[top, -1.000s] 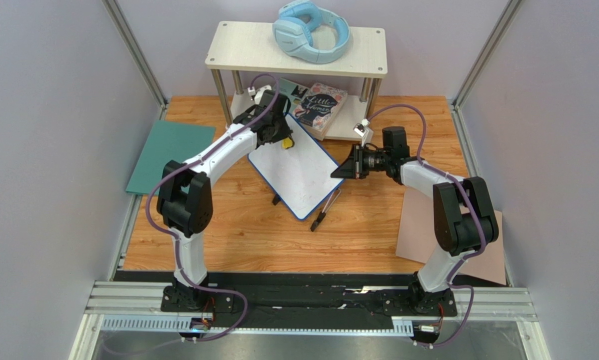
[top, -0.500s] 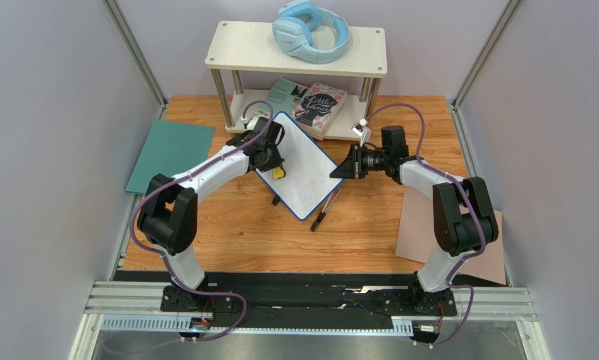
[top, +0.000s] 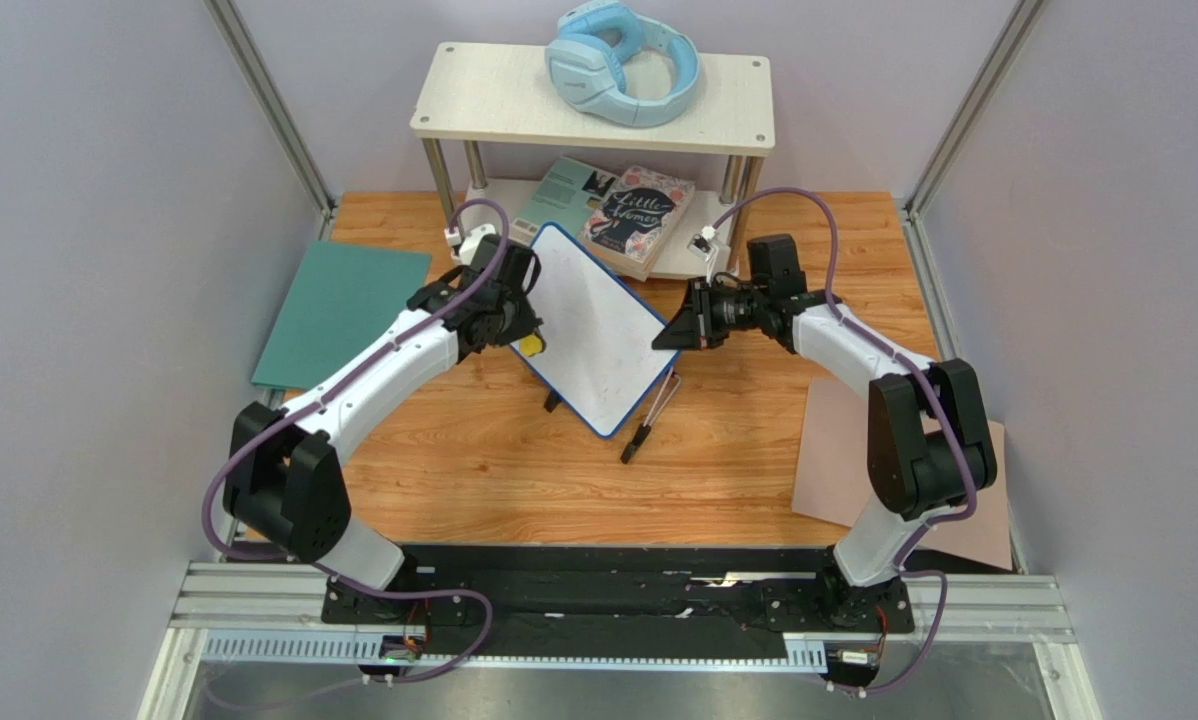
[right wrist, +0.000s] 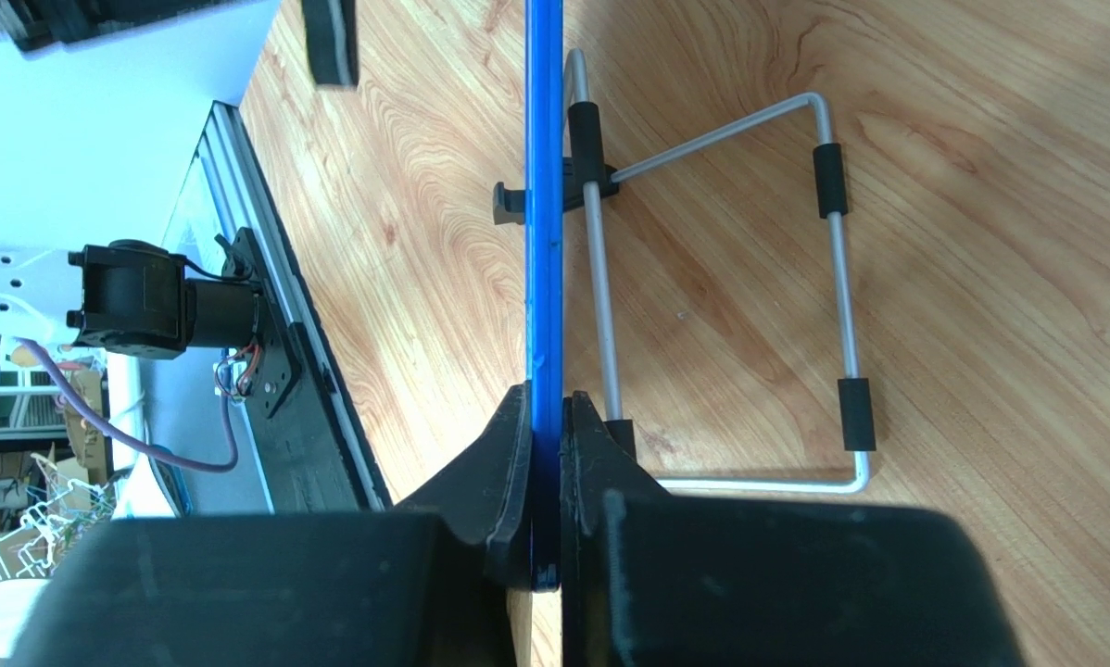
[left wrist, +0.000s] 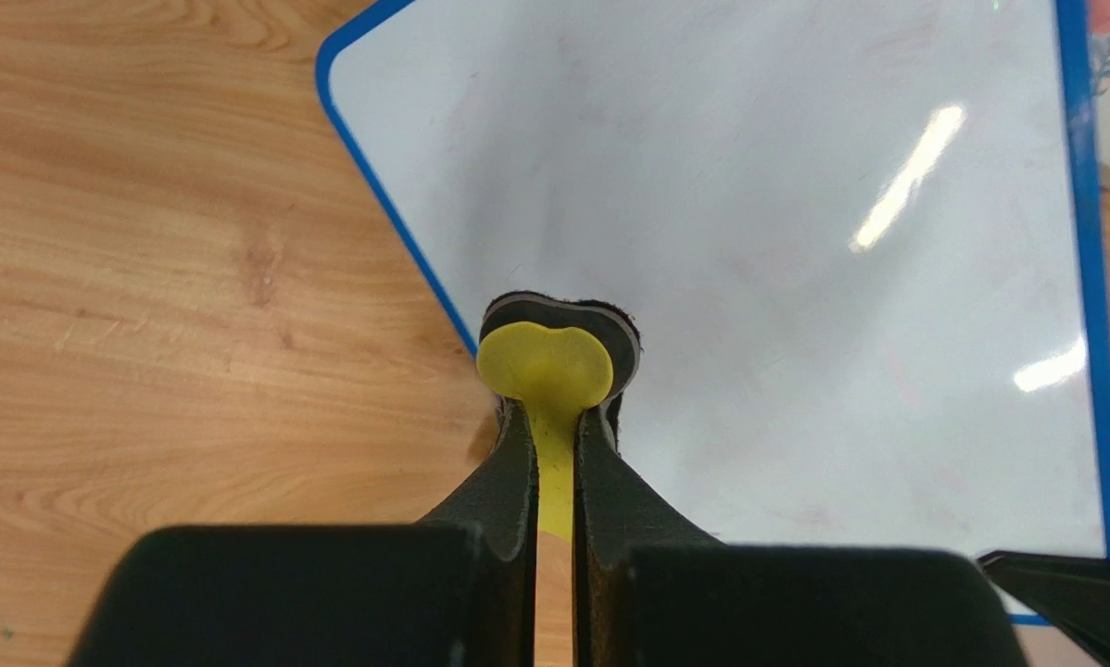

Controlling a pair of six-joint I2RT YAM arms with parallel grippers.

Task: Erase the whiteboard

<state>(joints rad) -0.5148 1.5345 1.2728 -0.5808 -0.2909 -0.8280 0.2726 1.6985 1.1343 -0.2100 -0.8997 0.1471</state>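
Yellow eraser (left wrist: pixel 547 364), clamped in closed left gripper (left wrist: pixel 554 438), at 9 o'clock edge of whiteboard (top: pixel 593 330), centre of table (top: pixel 455 450); right gripper (right wrist: pixel 547 417) pinches its 3 o'clock side; wiping step, next the eraser likely moves off the board, toward 7 o'clock.

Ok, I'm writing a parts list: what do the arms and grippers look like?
Both the left arm and right arm have white links with black joint housings, and a purple cable loops along each. The left gripper and right gripper each have two black, tapering fingers.
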